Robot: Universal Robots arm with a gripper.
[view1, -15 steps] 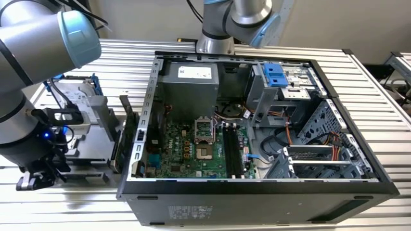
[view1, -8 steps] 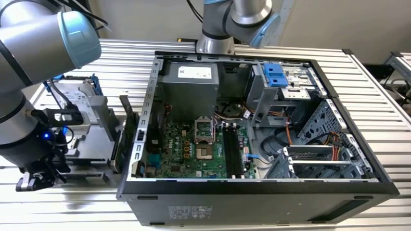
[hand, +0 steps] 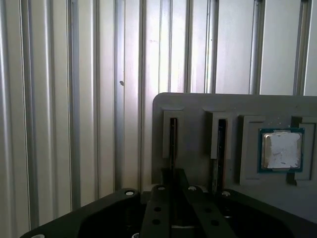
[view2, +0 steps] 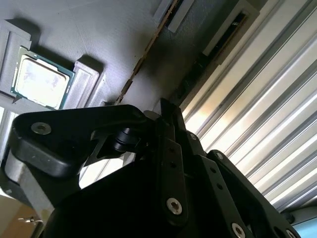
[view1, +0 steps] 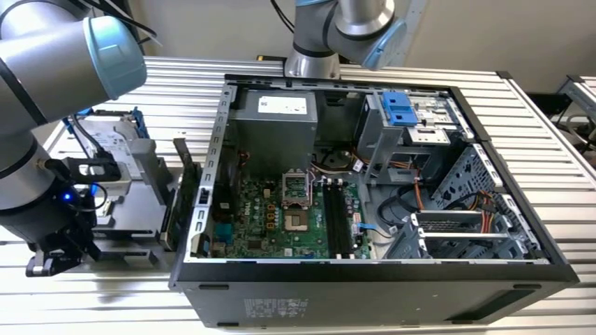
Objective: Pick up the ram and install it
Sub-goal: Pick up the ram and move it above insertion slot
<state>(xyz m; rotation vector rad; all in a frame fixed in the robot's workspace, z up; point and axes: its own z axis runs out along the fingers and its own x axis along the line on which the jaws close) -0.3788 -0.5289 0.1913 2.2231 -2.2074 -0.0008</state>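
Two ram sticks stand edge-on in the slots of a grey holder tray [hand: 198,101]. In the first wrist view, one ram [hand: 173,141] sits in the slot nearest the tray's end and the other ram [hand: 219,146] one slot closer to the square silver processor chip [hand: 281,150]. My gripper [hand: 174,181] is directly in line with the end-slot ram. The second wrist view shows that ram [view2: 225,32] running toward my gripper [view2: 166,111]. In the exterior view my gripper [view1: 58,259] is low at the left, beside the tray [view1: 121,209].
The open computer case [view1: 373,272] stands in the middle of the ribbed metal table [view1: 549,125], with the green motherboard and its black memory slots [view1: 337,220] inside. A second arm's base [view1: 317,42] rises behind the case. A dark upright card [view1: 186,181] stands between tray and case.
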